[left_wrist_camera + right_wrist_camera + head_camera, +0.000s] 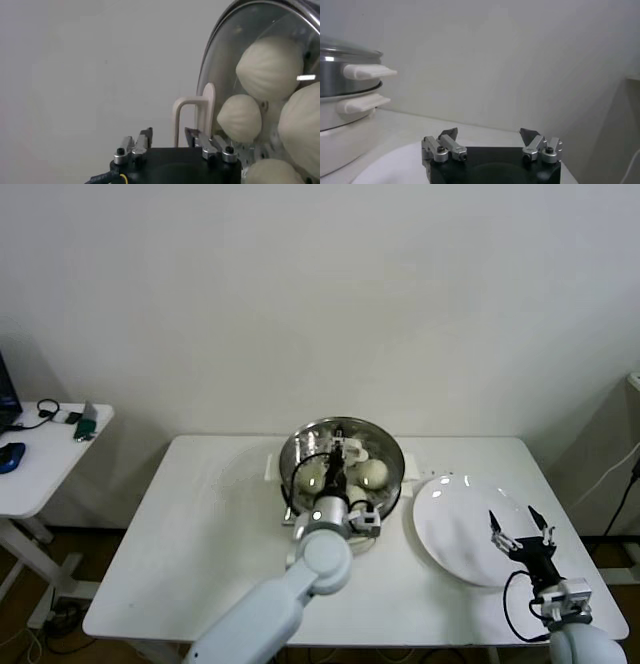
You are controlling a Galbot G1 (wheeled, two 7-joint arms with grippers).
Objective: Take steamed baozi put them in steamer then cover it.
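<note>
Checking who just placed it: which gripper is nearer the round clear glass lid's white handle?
Left. The left gripper is open right at the white handle of the glass lid; the right gripper is open above the white plate, well aside.

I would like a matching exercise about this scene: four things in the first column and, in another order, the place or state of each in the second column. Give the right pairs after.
Things:
1. steamed baozi
2. cover
3. white plate
4. right gripper

Places or states:
A. lies bare on the table, to the right of the steamer
B. open, above the plate
C. sits on the steamer, its white handle between the open fingers of the left gripper
D. inside the steamer, seen through the glass

Pairs: 1-D, 2-C, 3-A, 4-B
</note>
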